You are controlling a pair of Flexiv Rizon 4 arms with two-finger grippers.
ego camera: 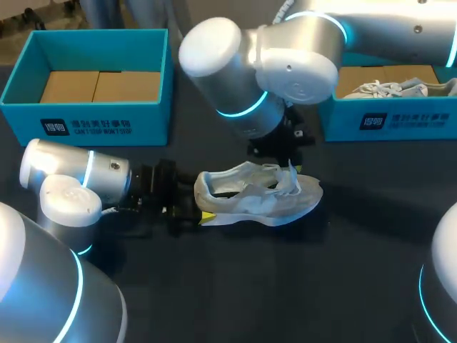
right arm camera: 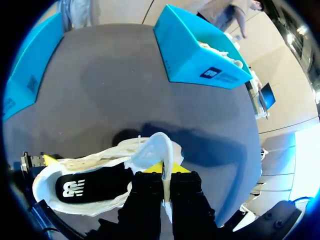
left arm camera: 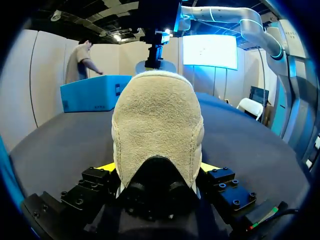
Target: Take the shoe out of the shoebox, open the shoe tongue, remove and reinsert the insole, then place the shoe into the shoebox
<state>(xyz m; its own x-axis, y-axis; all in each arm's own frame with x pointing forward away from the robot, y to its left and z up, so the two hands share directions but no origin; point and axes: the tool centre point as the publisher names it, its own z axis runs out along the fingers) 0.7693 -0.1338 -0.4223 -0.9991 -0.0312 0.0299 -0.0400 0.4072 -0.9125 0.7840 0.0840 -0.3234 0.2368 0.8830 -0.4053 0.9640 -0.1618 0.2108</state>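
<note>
Two tools hold one shoe [ego camera: 257, 194], which lies on its sole on the dark tabletop [ego camera: 343, 279] at the middle of the frame, toe to the right and outside both boxes. Our left tool [left arm camera: 159, 172] comes in from the lower left and is clamped on the heel, with a yellow tip on each side of it. Our right tool [right arm camera: 166, 176] comes down from the upper right and pinches the tongue [right arm camera: 152, 150] between its fingers, holding it up from the shoe's opening. We see the black insole [right arm camera: 90, 186] lying inside the shoe. Farther back, the left box [ego camera: 86, 114] stands at the upper left showing only its cardboard floor. The right box [ego camera: 385, 120] at the upper right holds a second shoe [ego camera: 396, 87].
</note>
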